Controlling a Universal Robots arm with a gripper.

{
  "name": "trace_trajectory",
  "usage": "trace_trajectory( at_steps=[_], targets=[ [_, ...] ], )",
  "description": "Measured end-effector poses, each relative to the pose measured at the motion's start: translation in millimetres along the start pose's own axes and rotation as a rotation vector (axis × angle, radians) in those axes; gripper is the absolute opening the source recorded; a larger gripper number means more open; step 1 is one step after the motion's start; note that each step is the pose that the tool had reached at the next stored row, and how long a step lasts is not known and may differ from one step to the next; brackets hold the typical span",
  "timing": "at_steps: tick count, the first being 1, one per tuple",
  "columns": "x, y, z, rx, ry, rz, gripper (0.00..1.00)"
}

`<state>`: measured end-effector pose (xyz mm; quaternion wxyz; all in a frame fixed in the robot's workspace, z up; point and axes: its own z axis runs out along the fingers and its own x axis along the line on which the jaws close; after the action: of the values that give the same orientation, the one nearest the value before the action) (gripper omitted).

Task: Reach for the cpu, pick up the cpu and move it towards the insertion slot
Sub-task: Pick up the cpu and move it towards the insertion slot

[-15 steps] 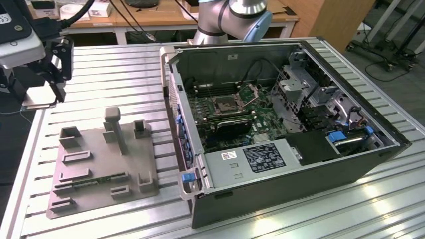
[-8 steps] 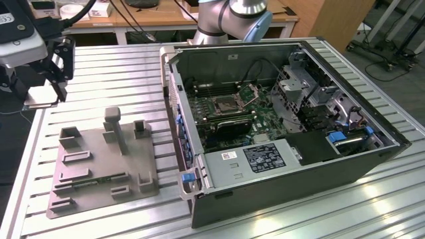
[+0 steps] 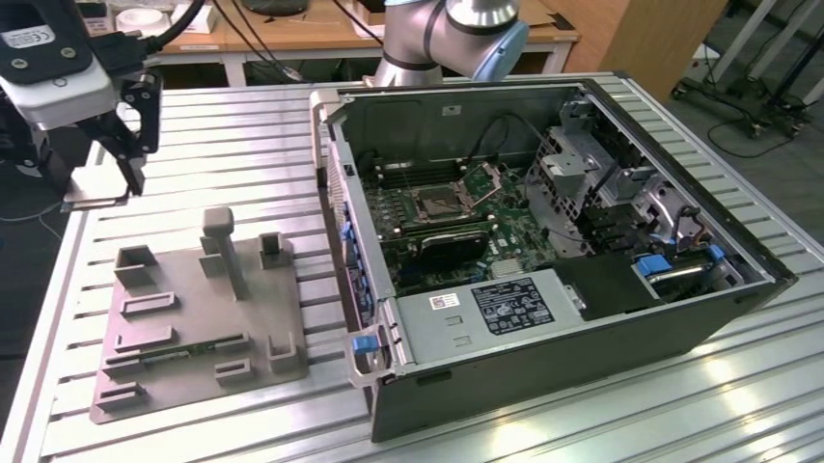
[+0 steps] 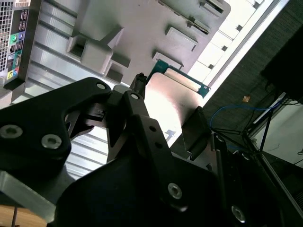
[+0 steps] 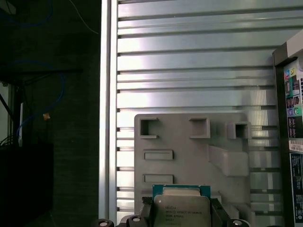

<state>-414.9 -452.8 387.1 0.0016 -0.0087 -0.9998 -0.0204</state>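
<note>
In the exterior view my gripper (image 3: 108, 185) hangs over the table's far left edge, shut on the cpu (image 3: 96, 202), a small flat square chip held level above the table. In the first wrist view the cpu (image 5: 182, 209) shows its silvery top with a green rim, clamped between two dark fingers (image 5: 147, 209). The second wrist view shows the cpu (image 4: 171, 100) as a pale plate between the fingertips (image 4: 139, 81). The insertion slot (image 3: 442, 202), a dark socket with its metal plate hinged up, lies inside the open computer case, well to the exterior view's right of the gripper.
A grey plastic fixture (image 3: 193, 289) with posts and recesses lies on the slatted metal table (image 3: 232, 135), below and right of the gripper, and holds a thin green memory stick (image 3: 193, 349). The open computer case (image 3: 554, 241) takes up the right half. Desks and cables stand behind.
</note>
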Motion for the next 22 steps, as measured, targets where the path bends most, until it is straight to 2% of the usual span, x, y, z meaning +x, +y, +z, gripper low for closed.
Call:
trace_trajectory(
  at_steps=[5, 11, 14, 20, 22],
  targets=[
    [-3.6, 0.1, -0.3, 0.0001, 0.0001, 0.000, 0.55],
    [-4.5, 0.4, -8.5, 0.0000, 0.0001, 0.000, 0.55],
    [-5.8, 0.4, -9.4, -0.0001, 0.0007, 0.000, 0.55],
    [-15.5, 0.6, -9.6, 0.0001, 0.0056, 0.000, 0.55],
    [-16.1, 0.7, -9.5, 0.0001, 0.0056, 0.000, 0.55]
  ],
)
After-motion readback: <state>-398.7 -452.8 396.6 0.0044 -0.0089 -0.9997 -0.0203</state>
